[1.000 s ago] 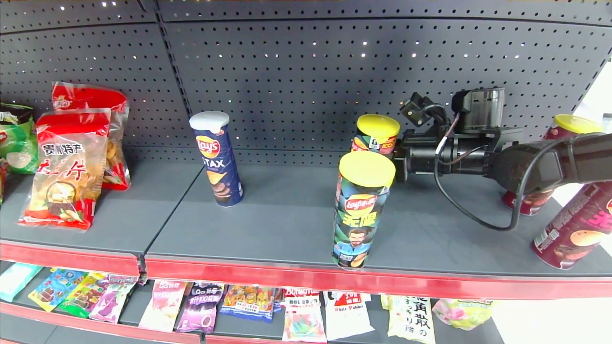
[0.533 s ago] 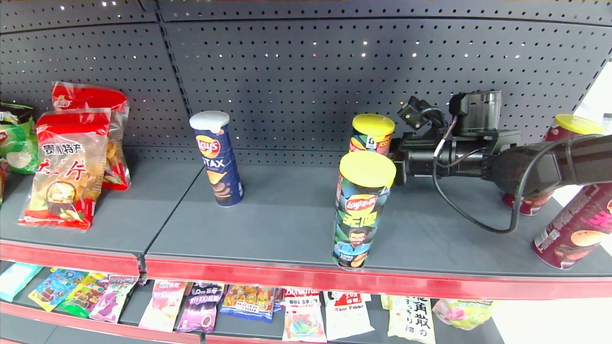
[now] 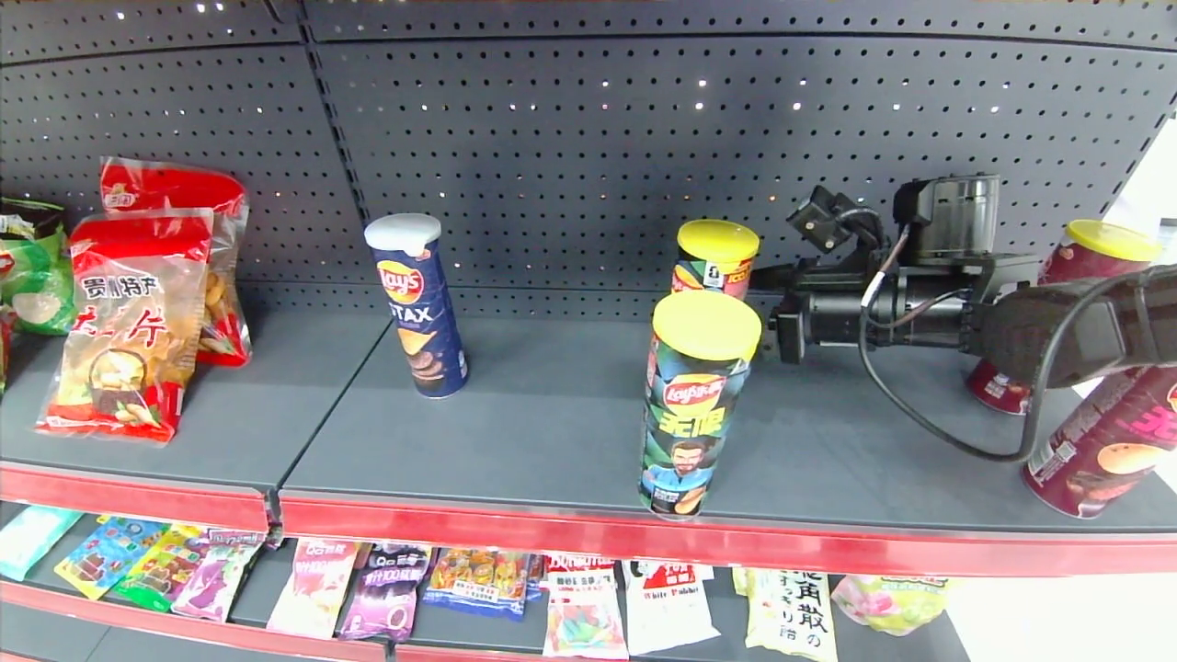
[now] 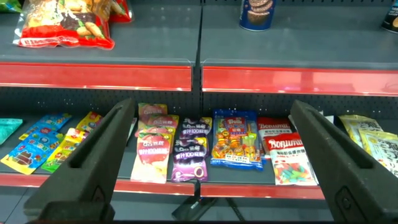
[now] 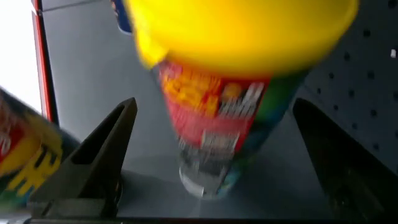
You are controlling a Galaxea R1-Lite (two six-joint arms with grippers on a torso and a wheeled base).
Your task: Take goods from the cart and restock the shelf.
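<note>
**Rear can stands on the shelf, right hand spread wide around it**

The rear can [image 3: 717,257], yellow-lidded, stands upright right of centre in the head view, close to the pegboard back wall [image 3: 570,165]. It sits on the upper shelf [image 3: 552,432], just behind and apart from the front can [image 3: 697,405] of the same kind, which is near the red shelf edge.

The right hand [image 3: 777,308] comes in from the right of the frame and sits just beside the rear can at its upper body. In the right wrist view its fingers [image 5: 99,162] are spread wide on either side of the can, with a gap on both sides, so it holds nothing. The left hand [image 4: 211,109] is also wide and empty, and faces the snack packets [image 4: 186,149] on the lower shelf.

A blue can [image 3: 418,313] stands well apart to the left. A maroon can [image 3: 1103,441] leans at the right edge of the frame.

This can looks like a light, stiff cardboard tube with a glossy, fairly slick wrap and a snap-on plastic lid. Because it is tall and narrow, a sideways nudge near the lid would probably topple it into the front can. The best hold is likely across the body at or just above mid-height, never on the lid. The squeeze should be firm enough not to slip, yet gentle, since the wall can dent and the contents are probably brittle.
</note>
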